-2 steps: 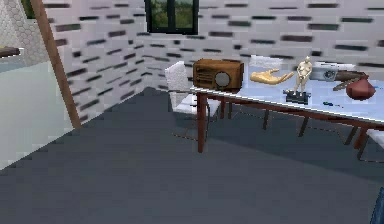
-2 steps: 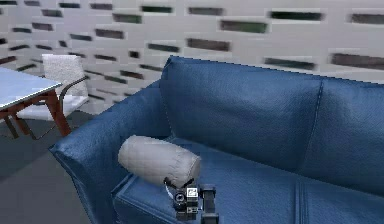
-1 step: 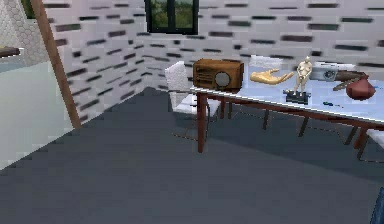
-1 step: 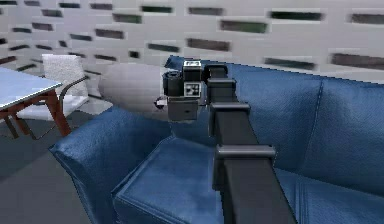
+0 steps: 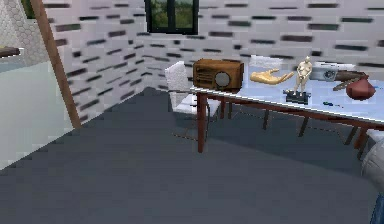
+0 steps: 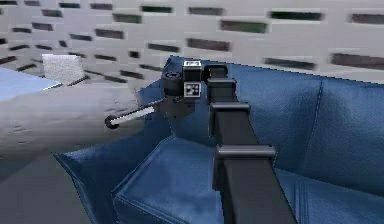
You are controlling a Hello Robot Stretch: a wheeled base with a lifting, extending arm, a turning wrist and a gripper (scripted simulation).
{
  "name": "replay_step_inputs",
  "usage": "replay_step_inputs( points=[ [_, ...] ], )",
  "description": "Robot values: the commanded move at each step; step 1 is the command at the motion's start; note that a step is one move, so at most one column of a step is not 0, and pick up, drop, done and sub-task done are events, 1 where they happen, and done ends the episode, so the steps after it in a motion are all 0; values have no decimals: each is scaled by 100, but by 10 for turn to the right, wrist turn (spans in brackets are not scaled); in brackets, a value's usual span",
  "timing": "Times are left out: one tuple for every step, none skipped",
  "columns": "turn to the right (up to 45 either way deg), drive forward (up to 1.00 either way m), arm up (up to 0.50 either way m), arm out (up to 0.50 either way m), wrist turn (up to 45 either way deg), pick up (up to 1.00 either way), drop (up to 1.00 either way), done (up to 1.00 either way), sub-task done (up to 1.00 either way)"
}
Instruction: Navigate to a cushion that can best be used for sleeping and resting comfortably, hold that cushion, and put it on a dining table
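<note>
Found the cushion (image 6: 60, 125) at the left of the arm side view: pale, plump, tapering toward the frame's middle. Made out the gripper (image 6: 114, 122) right at that tapered end, with fingers (image 6: 128, 117) across the pale surface. Could not tell whether held or merely met, being unable to judge the cushion clear of the sofa (image 6: 300, 110) under its lower edge. Could not read the fingers' spread either. Traced the arm (image 6: 240, 150) up from the bottom edge over the blue seat.

Judged the drive to the cushion done and the grasp either made or in hand. Judged the carry and the setting-down on the table (image 5: 255, 95) not yet done.

Saw the table in the right half of the forward view, top crowded: radio (image 5: 218, 73) at the left end, statuette (image 5: 304, 72) mid-right, a brown thing (image 5: 360, 87) near the right edge. Noted the statuette and a small tool along the near rim right of the radio, leaving no bare strip big enough for a cushion. Noted a chair (image 5: 178, 82) tucked at the table's left end. Found wide dark floor (image 5: 120, 170) across the lower left, unblocked up to the brick wall (image 5: 100, 50). Marked the sofa's corner at the lower right edge, near the table's right end: a tight gap, worth care with a bulky load.
</note>
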Motion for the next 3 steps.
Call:
replay_step_inputs(
  points=[
    [0,0,0,0,-450,0,0,0,0],
    [0,0,0,0,-330,0,0,0,0],
    [0,0,0,-26,0,0,0,0,0]
  ],
)
